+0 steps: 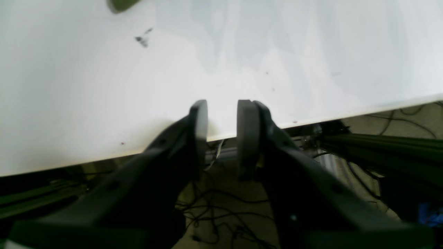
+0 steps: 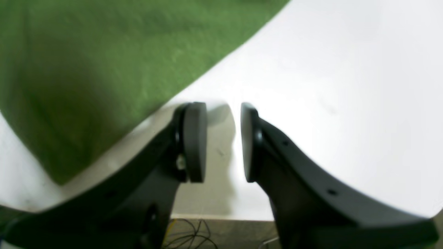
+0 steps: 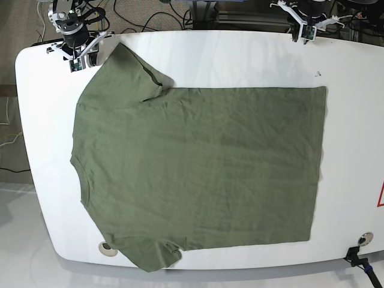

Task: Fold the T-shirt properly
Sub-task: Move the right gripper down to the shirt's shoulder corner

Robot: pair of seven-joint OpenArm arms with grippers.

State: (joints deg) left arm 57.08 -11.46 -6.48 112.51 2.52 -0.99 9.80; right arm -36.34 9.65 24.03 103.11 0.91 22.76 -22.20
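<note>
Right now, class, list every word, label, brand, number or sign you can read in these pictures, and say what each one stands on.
No readable text anywhere.
T-shirt: plain, with no print or label showing.
Table: only small dark smudges, no writing.
Red-edged sign at the table's edge in the base view: cut off by the frame, and nothing on it can be read.

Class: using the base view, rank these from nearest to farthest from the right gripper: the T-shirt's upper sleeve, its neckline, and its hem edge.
From the right gripper:
1. Upper sleeve, just beside it.
2. Neckline, down the shirt's left edge.
3. Hem edge, far right side.
</note>
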